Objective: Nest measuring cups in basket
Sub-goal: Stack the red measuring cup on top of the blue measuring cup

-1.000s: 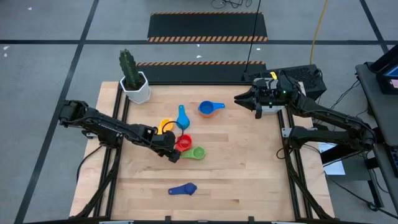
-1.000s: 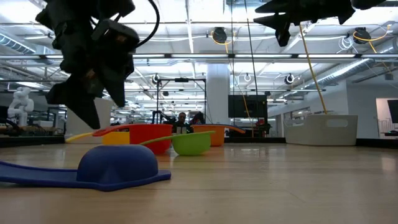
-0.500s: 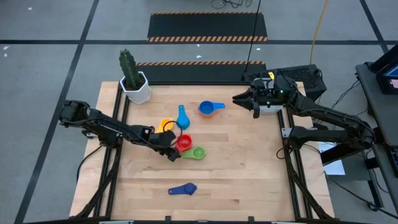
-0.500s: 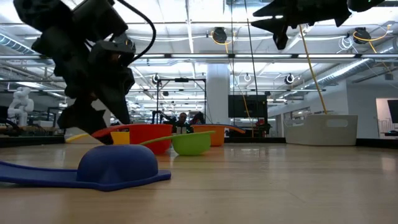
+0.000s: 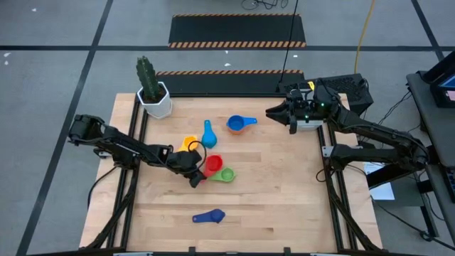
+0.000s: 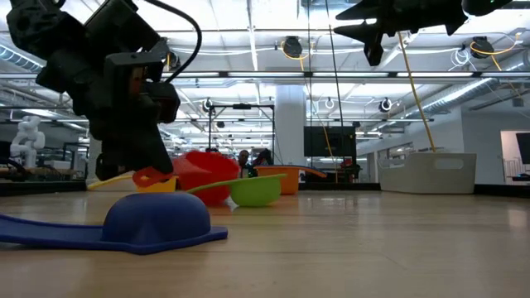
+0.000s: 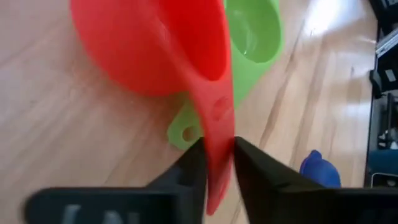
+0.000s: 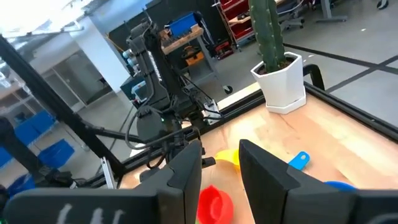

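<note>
Left gripper [image 7: 214, 165]: my jaws are closed on the flat handle of the red cup [image 7: 155, 46], one finger on each face of it. In the low view the red bowl sits tilted, its near side raised, so I judge the grasp made and the lift just beginning.

Right gripper [image 5: 272, 112]: held in the air above the far right edge of the worktop [image 5: 284, 185], well apart from the cups. Its jaws stand slightly apart with nothing between them.

Task items, high view: the green cup [image 5: 226, 174] lies just beside the red cup, its handle passing under the red handle in my left wrist view. The yellow cup [image 5: 188, 144] and a light blue cup [image 5: 208, 134] lie near, farther back. Another blue cup [image 5: 237, 124] rests on something orange. The dark blue cup [image 5: 210, 216] lies alone at the near edge.

The basket cannot be identified in the overhead view.

Step in hand: picking up the red cup. Next move calls for a clean vertical lift, without dragging the green handle, then a carry to the nesting point.
</note>
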